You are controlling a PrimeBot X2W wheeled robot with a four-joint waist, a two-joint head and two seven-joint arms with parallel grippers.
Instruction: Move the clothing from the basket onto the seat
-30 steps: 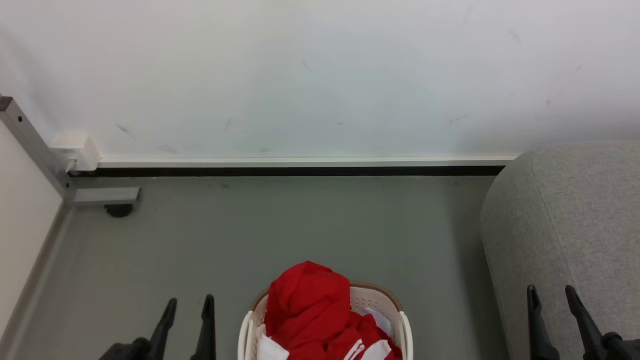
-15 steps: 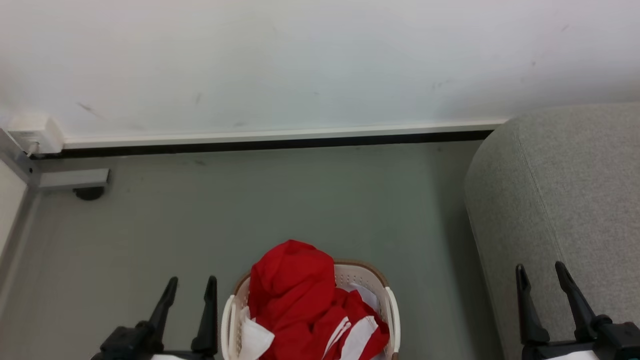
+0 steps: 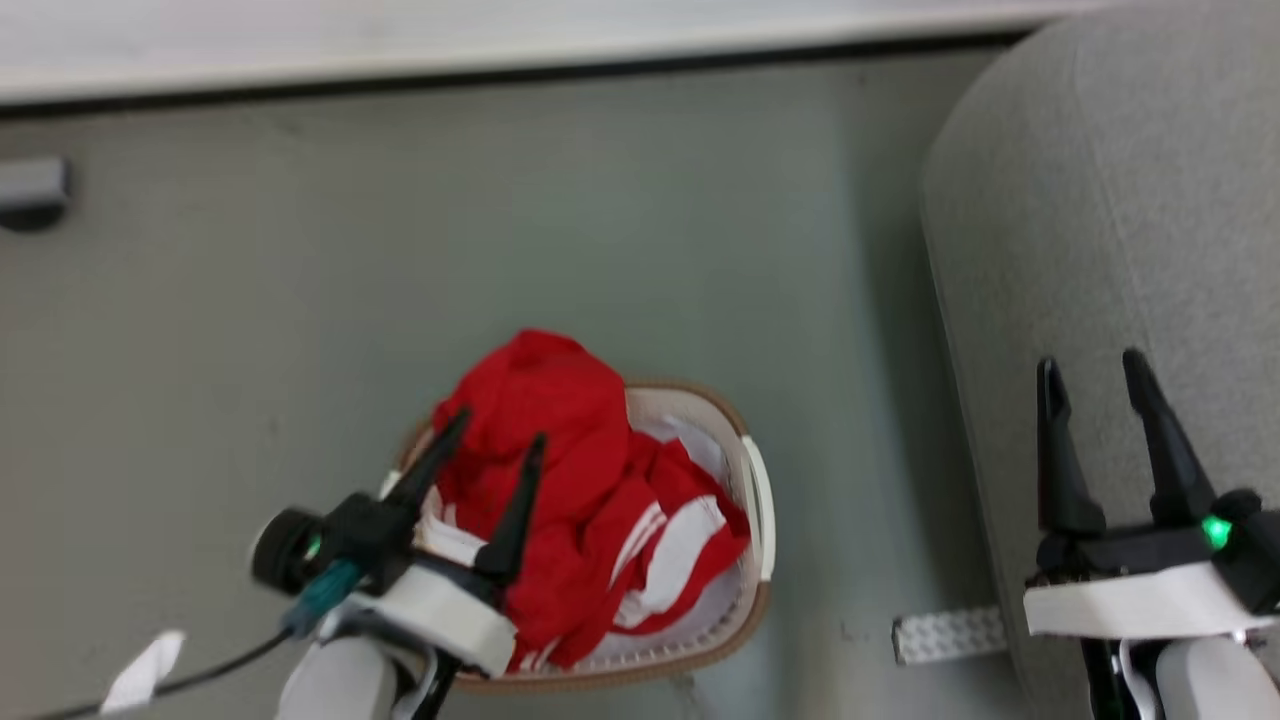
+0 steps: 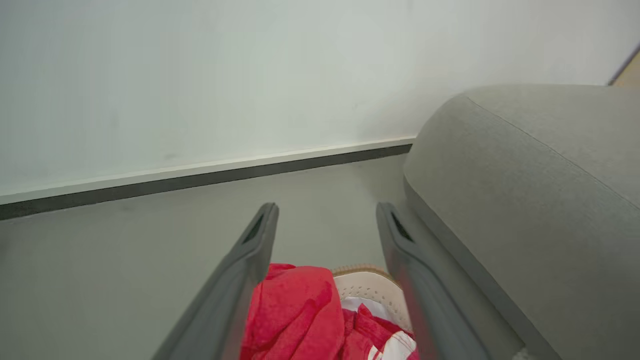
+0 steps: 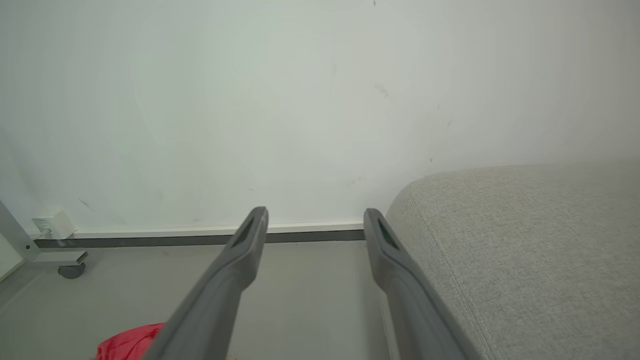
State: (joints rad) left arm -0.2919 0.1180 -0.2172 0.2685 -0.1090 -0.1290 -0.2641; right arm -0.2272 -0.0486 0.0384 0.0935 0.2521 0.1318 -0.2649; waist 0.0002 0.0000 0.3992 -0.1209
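Note:
Red clothing (image 3: 560,470) with white stripes is heaped in the cream basket (image 3: 755,500) on the grey floor; its hood-like lump rises above the rim. My left gripper (image 3: 500,445) is open and hovers over the left part of the heap, touching nothing. In the left wrist view the clothing (image 4: 295,315) and the basket (image 4: 372,290) lie between the fingers of the left gripper (image 4: 327,215). The grey seat (image 3: 1100,220) fills the right side. My right gripper (image 3: 1090,370) is open above the seat's front part. The right wrist view shows the right gripper (image 5: 315,217), the seat (image 5: 525,250) and a bit of clothing (image 5: 127,342).
A white wall with a dark skirting strip (image 3: 500,75) runs along the far side. A metal frame foot with a castor (image 3: 30,190) stands at far left. A pale perforated strip (image 3: 945,635) lies on the floor beside the seat. A white scrap (image 3: 140,670) shows at lower left.
The camera has tilted down, so basket and seat sit higher in the picture. My left gripper has swung rightward over the clothing. The right gripper has moved over the seat.

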